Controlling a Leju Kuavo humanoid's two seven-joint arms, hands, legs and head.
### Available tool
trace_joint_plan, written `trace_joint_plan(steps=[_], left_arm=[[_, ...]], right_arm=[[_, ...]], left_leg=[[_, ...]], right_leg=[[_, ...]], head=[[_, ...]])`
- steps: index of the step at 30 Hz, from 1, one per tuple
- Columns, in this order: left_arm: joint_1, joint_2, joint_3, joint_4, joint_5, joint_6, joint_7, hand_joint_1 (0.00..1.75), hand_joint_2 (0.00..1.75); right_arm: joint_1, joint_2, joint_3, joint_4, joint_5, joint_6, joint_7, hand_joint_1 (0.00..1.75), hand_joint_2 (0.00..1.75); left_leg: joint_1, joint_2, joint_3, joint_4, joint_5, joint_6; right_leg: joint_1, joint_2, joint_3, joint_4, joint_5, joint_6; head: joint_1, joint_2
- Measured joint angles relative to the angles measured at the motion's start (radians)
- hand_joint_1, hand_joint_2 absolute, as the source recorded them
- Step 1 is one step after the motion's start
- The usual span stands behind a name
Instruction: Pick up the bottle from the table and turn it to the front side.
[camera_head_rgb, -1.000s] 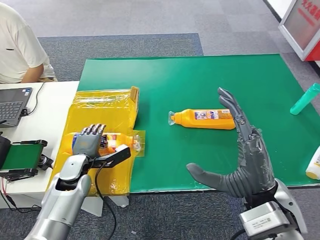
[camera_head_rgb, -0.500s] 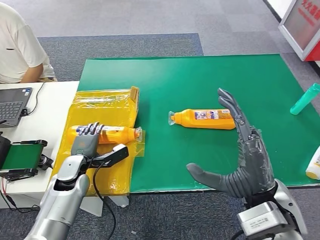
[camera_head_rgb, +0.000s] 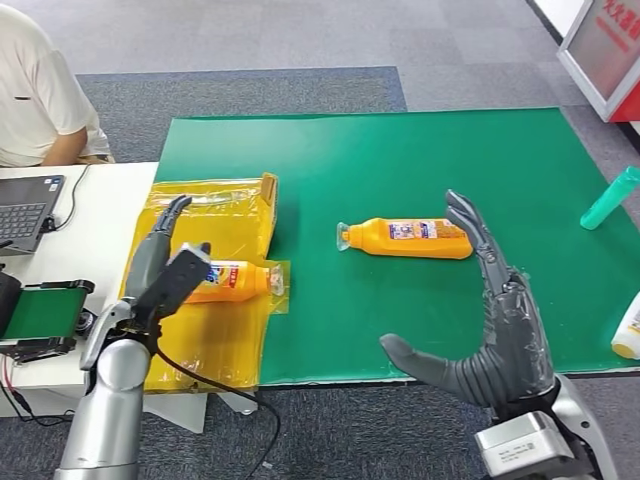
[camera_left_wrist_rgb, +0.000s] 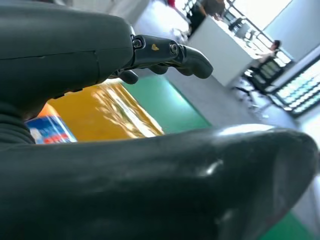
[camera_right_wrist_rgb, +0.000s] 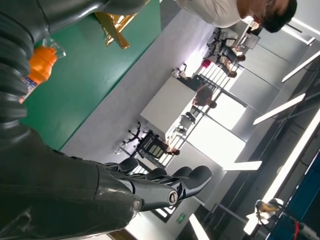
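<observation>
Orange bottle lying flat mid green mat, unheld. Right hand hovering spread beside its base; left hand spread, empty. Advice: wrap the body squarely before lifting.

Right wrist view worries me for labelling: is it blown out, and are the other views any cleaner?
Right wrist view: the windows are overexposed behind the dark right robot hand. Left wrist view: the left robot hand looms close and soft, with glare on the yellow bag. Head view: evenly lit and sharp.
</observation>
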Motion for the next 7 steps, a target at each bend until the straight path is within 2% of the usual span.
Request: trace_joint_plan(steps=[5, 7], left_arm=[[0.095, 0.015, 0.009, -0.217, 0.517, -0.111, 0.053, 0.00, 0.00], [0.133, 0.030, 0.017, -0.268, 0.633, -0.126, 0.077, 0.00, 0.00]], right_arm=[[0.026, -0.023, -0.024, 0.000, -0.041, 0.002, 0.008, 0.00, 1.75], [0.038, -0.029, -0.034, 0.008, -0.068, 0.012, 0.028, 0.00, 1.75]], left_leg=[[0.000, 0.000, 0.000, 0.000, -0.001, 0.000], [0.000, 0.000, 0.000, 0.000, -0.002, 0.000]], right_leg=[[0.000, 0.000, 0.000, 0.000, -0.001, 0.000], [0.000, 0.000, 0.001, 0.000, -0.002, 0.000]], head=[[0.000, 0.000], [0.000, 0.000]])
